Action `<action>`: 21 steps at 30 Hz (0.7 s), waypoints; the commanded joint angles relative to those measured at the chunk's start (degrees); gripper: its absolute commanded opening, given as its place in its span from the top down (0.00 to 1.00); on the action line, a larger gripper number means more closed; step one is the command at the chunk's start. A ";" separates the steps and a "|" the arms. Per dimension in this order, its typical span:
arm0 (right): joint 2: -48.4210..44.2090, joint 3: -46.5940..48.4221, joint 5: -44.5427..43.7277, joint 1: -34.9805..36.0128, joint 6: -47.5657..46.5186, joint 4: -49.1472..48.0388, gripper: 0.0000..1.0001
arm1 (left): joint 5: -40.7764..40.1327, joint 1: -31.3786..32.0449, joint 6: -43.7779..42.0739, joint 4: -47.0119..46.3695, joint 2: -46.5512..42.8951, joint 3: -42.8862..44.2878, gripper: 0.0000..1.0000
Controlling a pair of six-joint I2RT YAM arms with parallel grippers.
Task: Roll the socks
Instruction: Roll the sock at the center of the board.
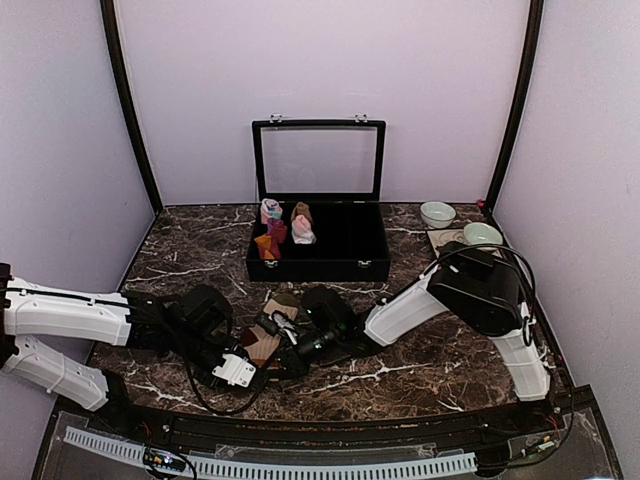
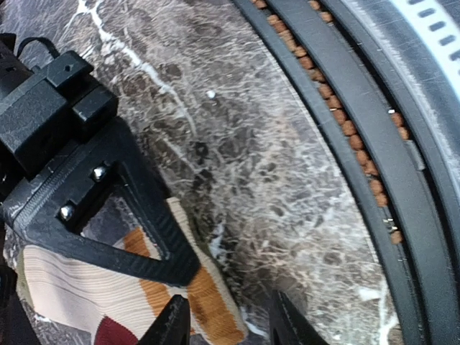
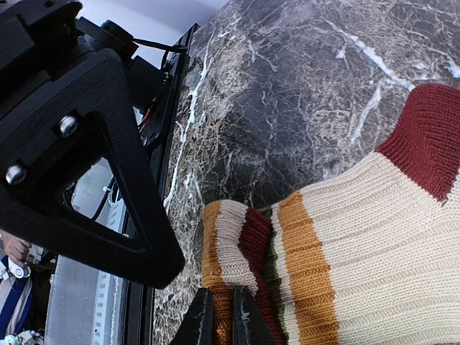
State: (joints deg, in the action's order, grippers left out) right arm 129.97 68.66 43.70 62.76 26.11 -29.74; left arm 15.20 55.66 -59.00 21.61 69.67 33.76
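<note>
Striped sock [image 1: 265, 347]: lies on the surface [image 1: 430, 370], near-centre, between the two claws. Cream, red-brown and orange bands show, and one end is folded over on itself

Left claw [image 2: 226, 327]: fingers apart, sock corner just beside one fingertip, nothing clamped as far as I can tell

Right claw [image 3: 221, 316]: fingers almost together, pinched on the folded end of the striped sock

Step in hand (judgement): starting the roll. To do it well, the left claw should take the folded edge square, beside the right claw's pinch, so both layers turn together. Keep the fold tight and low against the surface. The ribbed knit looks soft and would likely slacken or skew if only one corner is driven

Surface: dark marble pattern, white veins. Far centre, black box [image 1: 318, 268], lid up, small rolled bundles [image 1: 283, 228] in its left part. Far right, two pale bowls [image 1: 437, 213]

Room: plain lilac walls, black corner posts
</note>
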 commanded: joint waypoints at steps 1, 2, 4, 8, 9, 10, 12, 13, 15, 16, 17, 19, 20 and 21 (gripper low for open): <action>7.05 -3.02 -5.74 -2.19 2.68 17.44 0.89 | -4.59 1.02 1.80 -6.17 0.56 -2.80 0.62; 7.00 -3.01 -5.88 -2.20 2.68 17.34 0.89 | -5.35 1.03 2.02 -6.65 0.82 -3.20 0.62; 7.11 -3.10 -5.91 -2.28 2.89 17.36 0.90 | -5.82 1.03 2.33 -6.00 1.52 -3.43 0.65; 7.35 -3.52 -6.10 -2.30 3.24 17.42 0.90 | -5.69 1.03 3.34 -4.19 1.45 -3.11 0.70; 7.43 -3.53 -6.29 -2.29 3.39 17.43 0.90 | -5.86 1.03 3.52 -3.93 1.17 -3.20 0.70; 7.58 -3.48 -6.36 -2.29 3.50 17.57 0.90 | -6.26 1.03 3.58 -3.95 0.97 -3.37 0.69; 7.82 -3.29 -6.39 -2.39 3.95 17.48 0.91 | -7.54 1.03 3.85 -4.59 1.68 -3.83 0.69; 7.89 -3.15 -6.49 -2.38 4.15 17.48 0.91 | -8.03 1.03 4.27 -4.80 2.63 -3.73 0.69; 7.72 -3.08 -6.76 -2.34 4.41 16.92 0.91 | -8.35 1.03 4.59 -6.03 4.39 -3.67 0.69; 7.55 -3.22 -6.84 -2.38 4.88 16.62 0.91 | -8.35 1.03 4.27 -6.77 4.57 -4.09 0.69; 7.53 -3.39 -7.11 -2.34 5.11 16.30 0.91 | -8.27 1.03 3.88 -7.48 4.53 -4.54 0.69; 7.36 -3.73 -7.27 -2.38 5.75 15.27 0.91 | -8.74 1.03 3.28 -8.49 4.70 -5.20 0.69; 7.35 -3.87 -7.22 -2.40 5.95 14.85 0.91 | -9.19 1.02 3.16 -8.85 4.95 -5.47 0.70; 7.28 -4.01 -7.18 -2.43 6.09 14.62 0.91 | -9.64 0.99 3.16 -8.91 5.70 -5.58 0.71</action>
State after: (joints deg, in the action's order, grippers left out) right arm 130.30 69.49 43.22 62.54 30.52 -28.73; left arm 7.64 56.49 -55.75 13.61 73.82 30.06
